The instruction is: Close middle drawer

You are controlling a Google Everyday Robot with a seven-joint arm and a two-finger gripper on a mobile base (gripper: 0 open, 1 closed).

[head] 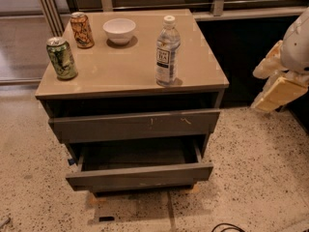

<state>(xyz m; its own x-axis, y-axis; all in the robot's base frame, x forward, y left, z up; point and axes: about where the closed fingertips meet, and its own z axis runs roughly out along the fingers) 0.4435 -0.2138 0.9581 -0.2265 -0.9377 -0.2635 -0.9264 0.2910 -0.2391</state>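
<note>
Found the middle drawer (pixel 140 174) pulled well out beneath the scratched upper drawer front (pixel 135 124), dark inside. Spotted the gripper (pixel 273 83) at the right edge, well apart from the cabinet (pixel 120 69) (about half open, still closing). On top: water bottle (pixel 167 52), green can (pixel 62 58), orange can (pixel 82 30), white bowl (pixel 119 30).

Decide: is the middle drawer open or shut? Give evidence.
Open: the middle drawer juts out beyond the scratched front above, interior showing. The gripper sits far right, clear of it.

Open floor (pixel 251 173) betw. hand (pixel 273 89), far right, & pulled-out middle drawer (pixel 140 175) front.
</note>
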